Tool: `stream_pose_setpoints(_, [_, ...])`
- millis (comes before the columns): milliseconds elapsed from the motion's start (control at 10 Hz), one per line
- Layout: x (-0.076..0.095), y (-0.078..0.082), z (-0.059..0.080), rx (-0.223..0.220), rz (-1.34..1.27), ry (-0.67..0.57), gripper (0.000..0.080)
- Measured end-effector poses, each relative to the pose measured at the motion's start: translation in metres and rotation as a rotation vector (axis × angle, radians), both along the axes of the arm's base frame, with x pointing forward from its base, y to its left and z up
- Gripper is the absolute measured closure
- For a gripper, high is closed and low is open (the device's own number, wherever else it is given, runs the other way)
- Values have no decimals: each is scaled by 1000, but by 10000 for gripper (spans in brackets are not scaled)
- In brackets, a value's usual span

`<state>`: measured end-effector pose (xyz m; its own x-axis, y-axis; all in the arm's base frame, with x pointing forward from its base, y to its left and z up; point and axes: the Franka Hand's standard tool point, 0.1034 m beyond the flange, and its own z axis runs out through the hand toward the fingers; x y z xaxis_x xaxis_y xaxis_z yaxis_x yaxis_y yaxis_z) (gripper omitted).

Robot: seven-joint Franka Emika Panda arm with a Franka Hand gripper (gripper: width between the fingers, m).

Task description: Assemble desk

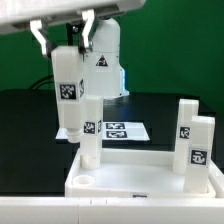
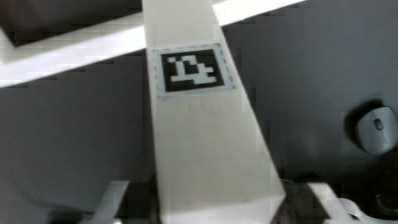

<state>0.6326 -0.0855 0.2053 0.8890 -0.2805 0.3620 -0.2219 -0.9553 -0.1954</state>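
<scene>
You see one desk top and four legs. Three legs stand upright on it: one at 9 o'clock and two at 3 o'clock. The fourth leg hangs at 10 o'clock, its upper end between the fingers of the gripper, which holds it.

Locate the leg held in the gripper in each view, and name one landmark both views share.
Exterior view: the held leg hangs upright at the exterior view's left, beside a standing leg on the desk top.
Wrist view: it fills the centre, between the gripper fingers.
Shared landmark: the leg's black-and-white tag.
</scene>
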Motion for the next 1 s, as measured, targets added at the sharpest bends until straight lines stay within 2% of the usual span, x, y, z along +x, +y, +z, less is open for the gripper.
stream_pose_setpoints(200, [0, -1, 1, -13, -12, -19, 508])
stream_pose_setpoints(300, [-6, -1, -3, -76, -45, -85, 508])
stream_pose_setpoints(400, [-19, 15, -19, -129, -65, -121, 508])
stream_pose_setpoints(500, [-22, 23, -29, -157, -77, -138, 508])
stream_pose_setpoints(600, [-21, 29, -39, -171, -107, -151, 508])
stream_pose_setpoints(700, [-21, 30, -41, -172, -100, -142, 508])
stream_pose_setpoints(900, [-22, 29, -41, -172, -104, -142, 508])
stream_pose_setpoints(1000, [-22, 22, -36, -180, -89, -149, 508])
